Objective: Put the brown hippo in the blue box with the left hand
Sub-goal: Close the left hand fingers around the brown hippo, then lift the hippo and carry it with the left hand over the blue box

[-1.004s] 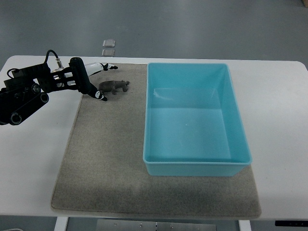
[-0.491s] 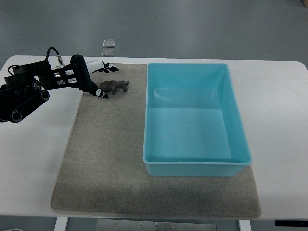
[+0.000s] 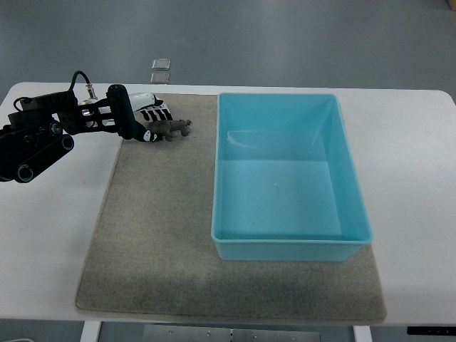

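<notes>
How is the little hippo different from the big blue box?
The brown hippo is tiny and dark; the blue box is many times bigger and bright turquoise. The hippo is a solid toy figure, while the box is an open, hollow container with nothing in it. The left hand closes around the hippo's rear end; nothing touches the box. Both rest on the grey mat.
</notes>
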